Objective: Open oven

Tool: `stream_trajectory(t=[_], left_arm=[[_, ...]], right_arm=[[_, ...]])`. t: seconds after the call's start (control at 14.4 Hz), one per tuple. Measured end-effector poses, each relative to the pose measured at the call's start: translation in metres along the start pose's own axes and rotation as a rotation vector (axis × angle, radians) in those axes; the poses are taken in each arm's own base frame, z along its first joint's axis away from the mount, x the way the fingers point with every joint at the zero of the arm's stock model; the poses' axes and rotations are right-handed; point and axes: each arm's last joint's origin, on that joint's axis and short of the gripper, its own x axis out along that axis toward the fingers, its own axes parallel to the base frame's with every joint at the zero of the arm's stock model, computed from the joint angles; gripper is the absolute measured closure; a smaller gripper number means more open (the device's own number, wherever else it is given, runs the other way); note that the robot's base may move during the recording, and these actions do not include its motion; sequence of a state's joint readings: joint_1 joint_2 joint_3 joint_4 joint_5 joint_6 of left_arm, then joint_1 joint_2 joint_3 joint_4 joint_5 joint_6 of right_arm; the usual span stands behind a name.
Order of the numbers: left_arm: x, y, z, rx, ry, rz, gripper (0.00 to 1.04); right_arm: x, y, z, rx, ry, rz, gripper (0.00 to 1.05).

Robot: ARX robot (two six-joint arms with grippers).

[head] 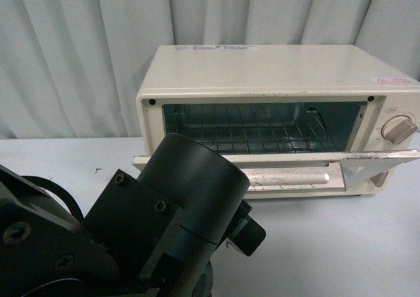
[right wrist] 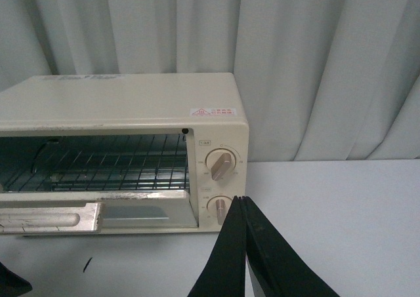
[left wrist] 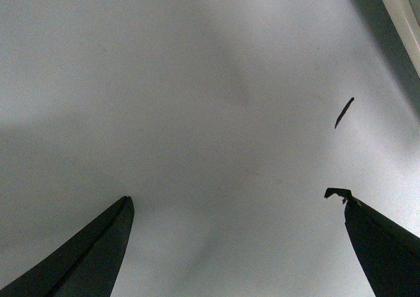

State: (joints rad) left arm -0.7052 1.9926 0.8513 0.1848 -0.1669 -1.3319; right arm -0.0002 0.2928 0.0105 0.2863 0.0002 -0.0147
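The cream-white oven [head: 275, 67] stands at the back of the table with its door [head: 308, 160] swung partly down. The tan handle [head: 289, 177] lies along the door's front edge, and the wire rack [head: 256, 136] shows inside. The right wrist view shows the oven [right wrist: 125, 100], its lowered door [right wrist: 131, 208] and two beige knobs [right wrist: 218, 166]. My right gripper [right wrist: 241, 200] is shut and empty, in front of the oven's knob end and apart from it. My left gripper [left wrist: 236, 198] is open over bare table, holding nothing. A sliver of the oven's edge [left wrist: 401, 15] shows in the left wrist view.
My left arm's black body [head: 131, 231] fills the lower left of the front view. Pale curtains [head: 79, 54] hang behind the oven. The light grey table [head: 341, 244] extends in front. A small dark scrap [left wrist: 344, 112] lies on the table.
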Motion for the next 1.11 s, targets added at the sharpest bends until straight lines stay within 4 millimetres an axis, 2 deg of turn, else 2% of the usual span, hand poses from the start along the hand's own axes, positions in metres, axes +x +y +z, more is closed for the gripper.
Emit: stream_trajectory(t=[0.48,0.62,0.69,0.97,1.04,1.11], left_arm=[[0.000,0.000,0.000,0.000,0.001,0.000,0.07],[0.000,0.000,0.000,0.000,0.002,-0.001,0.07],[0.000,0.000,0.000,0.000,0.001,0.000,0.07],[0.000,0.000,0.000,0.000,0.001,0.000,0.07],[0.000,0.000,0.000,0.000,0.001,0.000,0.07],[0.000,0.000,0.000,0.000,0.001,0.000,0.07]], right_arm=[[-0.008,0.000,0.000,0.000,-0.009,0.000,1.03],[-0.017,0.000,-0.006,0.000,0.039,0.001,1.03],[-0.019,0.000,0.000,0.000,-0.022,0.000,1.03],[-0.019,0.000,-0.003,0.000,0.000,0.000,1.03],[-0.019,0.000,-0.003,0.000,-0.001,0.000,0.99],[-0.019,0.000,-0.003,0.000,-0.001,0.000,0.88]])
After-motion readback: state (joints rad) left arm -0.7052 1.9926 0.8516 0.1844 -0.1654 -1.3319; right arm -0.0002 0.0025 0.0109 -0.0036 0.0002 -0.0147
